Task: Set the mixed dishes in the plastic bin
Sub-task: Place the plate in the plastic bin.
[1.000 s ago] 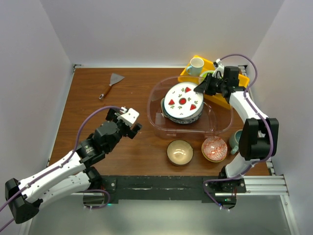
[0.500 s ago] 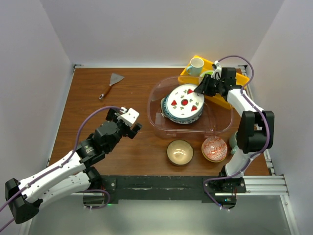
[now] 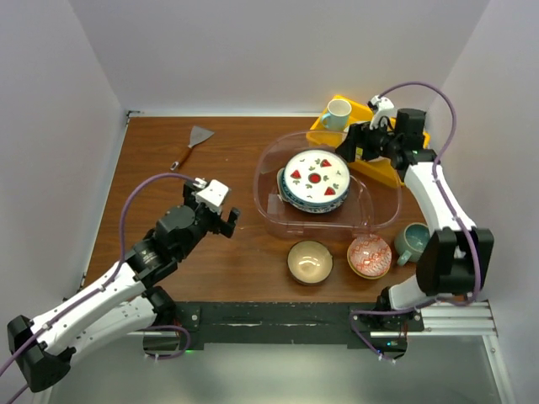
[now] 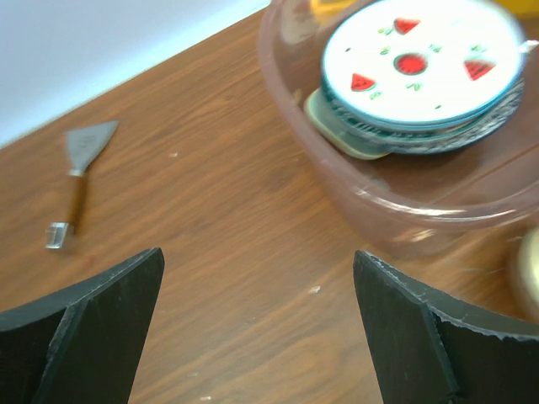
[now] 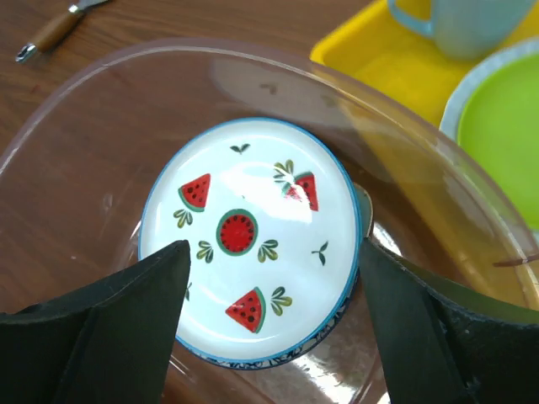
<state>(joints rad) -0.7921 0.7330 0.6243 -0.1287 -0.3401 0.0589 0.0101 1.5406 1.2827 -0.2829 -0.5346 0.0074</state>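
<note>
The white plate with red fruit marks [image 3: 316, 177] [image 5: 253, 185] [image 4: 421, 63] lies flat on top of two other plates inside the clear plastic bin [image 3: 263, 164] [image 5: 210, 55] [image 4: 379, 194]. My right gripper [image 3: 344, 151] [image 5: 274, 246] hangs open just above that plate, holding nothing. In front of the bin stand the tan bowl [image 3: 309, 260], the red-patterned bowl [image 3: 369, 256] and the grey-teal mug [image 3: 414, 241]. Left of the bin, my left gripper [image 3: 229, 210] [image 4: 257, 254] is open over bare wood.
A yellow tray [image 3: 383, 172] [image 5: 379, 67] behind the bin holds a lime-green plate [image 5: 505, 126] and a light-blue mug [image 3: 338, 113] [image 5: 472, 21]. A metal spatula [image 3: 192, 143] [image 4: 80, 160] lies at the far left of the table.
My right gripper has opened and let go of the fruit plate, which dropped from tilted to flat on the stack. The right arm drew back a little. The left arm turned its gripper slightly.
</note>
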